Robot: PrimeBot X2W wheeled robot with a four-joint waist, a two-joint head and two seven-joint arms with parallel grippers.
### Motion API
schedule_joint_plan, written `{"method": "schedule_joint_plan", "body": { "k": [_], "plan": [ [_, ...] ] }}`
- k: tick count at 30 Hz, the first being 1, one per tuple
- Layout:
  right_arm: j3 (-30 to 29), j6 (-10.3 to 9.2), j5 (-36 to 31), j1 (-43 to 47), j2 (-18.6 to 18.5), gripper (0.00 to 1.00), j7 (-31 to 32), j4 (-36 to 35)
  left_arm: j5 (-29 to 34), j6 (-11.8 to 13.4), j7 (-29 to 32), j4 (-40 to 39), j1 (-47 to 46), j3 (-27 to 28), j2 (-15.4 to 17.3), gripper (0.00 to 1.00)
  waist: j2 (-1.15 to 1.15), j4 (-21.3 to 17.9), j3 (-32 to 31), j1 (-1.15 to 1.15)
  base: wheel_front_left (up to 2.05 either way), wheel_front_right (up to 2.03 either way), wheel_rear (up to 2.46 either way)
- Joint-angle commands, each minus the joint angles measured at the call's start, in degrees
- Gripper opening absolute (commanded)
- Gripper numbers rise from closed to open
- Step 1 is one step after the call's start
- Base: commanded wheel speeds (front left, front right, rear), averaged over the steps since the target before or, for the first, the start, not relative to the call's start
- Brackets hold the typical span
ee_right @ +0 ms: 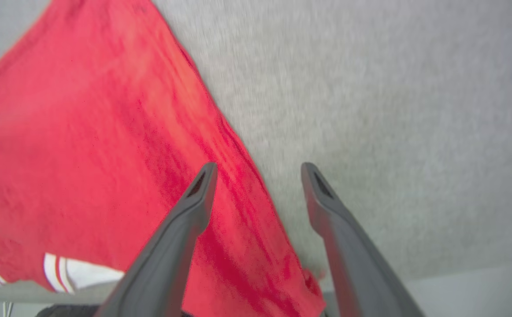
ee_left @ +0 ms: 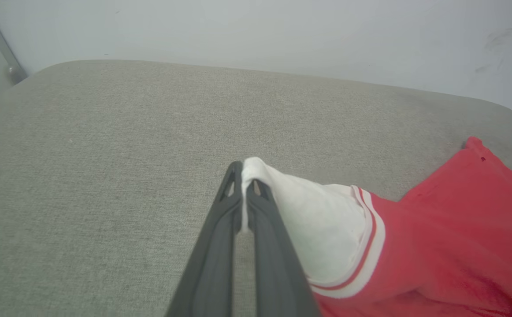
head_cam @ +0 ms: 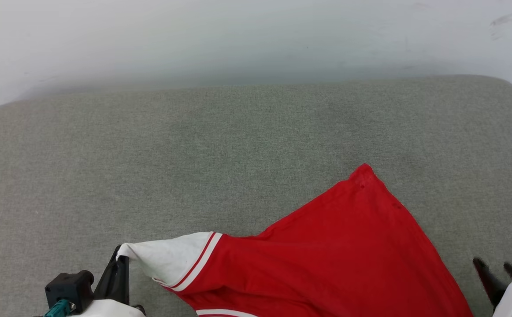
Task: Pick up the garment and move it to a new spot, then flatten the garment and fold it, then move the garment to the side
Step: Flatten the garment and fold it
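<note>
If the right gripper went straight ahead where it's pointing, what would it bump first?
Probably the grey cushion, right beside the garment edge. The open right gripper has nothing else ahead, though depth is blurry.

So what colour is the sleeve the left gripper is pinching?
The sleeve is white with red-striped trim, clearest in the left wrist view.

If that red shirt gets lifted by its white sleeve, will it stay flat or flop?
Likely floppy: the garment drapes and creases from the sleeve pinched in the left tool. Probably light, since that small pinch pulls it taut.
</note>
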Motion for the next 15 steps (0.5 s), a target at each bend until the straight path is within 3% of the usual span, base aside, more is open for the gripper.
{"method": "schedule_joint_plan", "body": {
  "k": [1,5,8,11,15],
  "plan": [
    [-0.53,-0.02,0.12,-1.98,0.00,1.00,-3.73,-0.25,0.18,0.28,0.03,-0.33,-0.47,0.10,0.40,0.00,0.00,0.14,0.27,0.01,0.00,0.00,0.00],
    [-0.44,-0.01,1.43,-7.84,-0.62,1.00,-15.32,1.25,0.88,-0.09,0.50,-1.14,-2.41,-0.35,0.77,0.00,0.00,1.11,2.01,0.01,0.00,0.00,0.00],
    [0.73,-0.02,2.60,-12.80,-1.44,1.00,-18.27,3.64,1.45,-0.29,0.63,-1.68,-4.07,-0.63,1.05,0.00,0.00,1.81,4.07,0.01,0.00,0.00,0.00],
    [3.07,-0.02,3.61,-18.51,-3.24,1.00,-15.35,5.55,2.07,-0.71,0.66,-2.31,-6.48,-1.08,0.97,0.00,0.00,2.83,6.79,0.01,0.00,0.00,0.00],
    [7.94,-0.01,3.97,-26.28,-6.78,1.00,-3.60,7.65,2.91,-1.29,0.19,-2.69,-9.58,-1.95,0.46,0.00,0.00,4.44,10.53,0.01,0.00,0.00,0.00]
  ]
}}
